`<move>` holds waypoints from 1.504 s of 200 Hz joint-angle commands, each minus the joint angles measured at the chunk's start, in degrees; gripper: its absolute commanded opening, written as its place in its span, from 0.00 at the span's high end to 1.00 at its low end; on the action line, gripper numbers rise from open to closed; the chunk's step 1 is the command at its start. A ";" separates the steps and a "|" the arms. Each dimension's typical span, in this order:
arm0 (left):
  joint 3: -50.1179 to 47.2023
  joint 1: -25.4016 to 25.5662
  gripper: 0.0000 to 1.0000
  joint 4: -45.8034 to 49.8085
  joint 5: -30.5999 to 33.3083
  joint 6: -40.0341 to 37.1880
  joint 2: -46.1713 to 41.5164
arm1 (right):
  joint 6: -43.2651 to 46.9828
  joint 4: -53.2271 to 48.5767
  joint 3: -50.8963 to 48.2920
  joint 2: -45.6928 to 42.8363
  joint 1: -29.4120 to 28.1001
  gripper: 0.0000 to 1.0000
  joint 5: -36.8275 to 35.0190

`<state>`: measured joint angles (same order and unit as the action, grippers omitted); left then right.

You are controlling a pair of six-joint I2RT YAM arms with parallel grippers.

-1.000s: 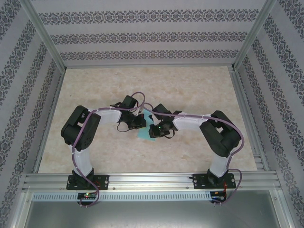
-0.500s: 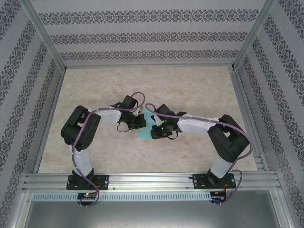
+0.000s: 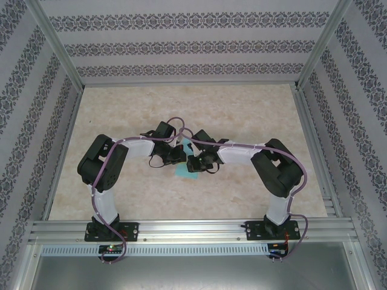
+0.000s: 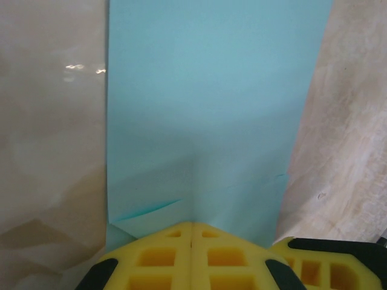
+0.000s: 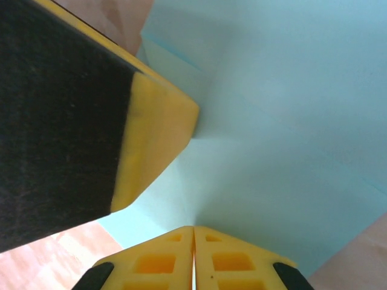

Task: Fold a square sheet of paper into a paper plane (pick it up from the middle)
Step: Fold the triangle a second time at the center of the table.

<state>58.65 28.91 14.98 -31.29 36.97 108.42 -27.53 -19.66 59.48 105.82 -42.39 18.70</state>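
Observation:
The teal-blue sheet of paper (image 3: 181,171) lies folded and creased on the table's middle, mostly covered by both grippers; whether it has the paper plane's shape I cannot tell. My left gripper (image 3: 181,157) comes in from the left and my right gripper (image 3: 189,164) from the right, their tips almost meeting. In the left wrist view the left gripper (image 4: 191,225) is shut, and a ridge of the paper (image 4: 205,90) runs into its tips. The right gripper (image 5: 193,229) is shut, its tips on the paper (image 5: 290,121), with a left finger (image 5: 151,121) just beyond.
The beige marbled table (image 3: 242,115) is ringed by aluminium rails (image 3: 181,229) and patterned walls. The two arms arch inward from their bases at the near edge. One right finger (image 4: 320,260) shows at the left wrist view's lower right.
The right arm stretched out flatter half a second ago, its gripper sliding a little right along the paper, then came back to about where it began. The left arm stayed still.

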 commanded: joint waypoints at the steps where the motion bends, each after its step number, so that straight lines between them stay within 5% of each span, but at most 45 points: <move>1: -2.73 0.75 0.95 2.41 5.71 0.95 3.39 | -0.71 0.87 -1.57 -0.18 -0.80 0.91 -0.48; 82: -3.49 0.74 0.96 1.54 6.30 2.22 3.08 | 0.71 2.48 -15.47 -8.04 -1.29 0.93 5.34; 136: -3.24 0.71 0.96 1.28 5.87 1.96 3.16 | -4.43 6.71 -11.06 -14.10 -1.20 0.92 -1.51; 209: -3.44 0.77 0.96 0.90 5.15 1.81 3.70 | -8.55 9.14 -4.63 -3.93 -1.47 0.92 -2.19; 301: -3.35 0.78 0.96 1.23 5.97 1.75 2.87 | -8.55 4.88 -13.52 -8.25 -1.76 0.92 -2.36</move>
<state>57.63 28.95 13.08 -31.75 38.48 108.18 -35.09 -10.92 49.01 99.61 -43.16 17.39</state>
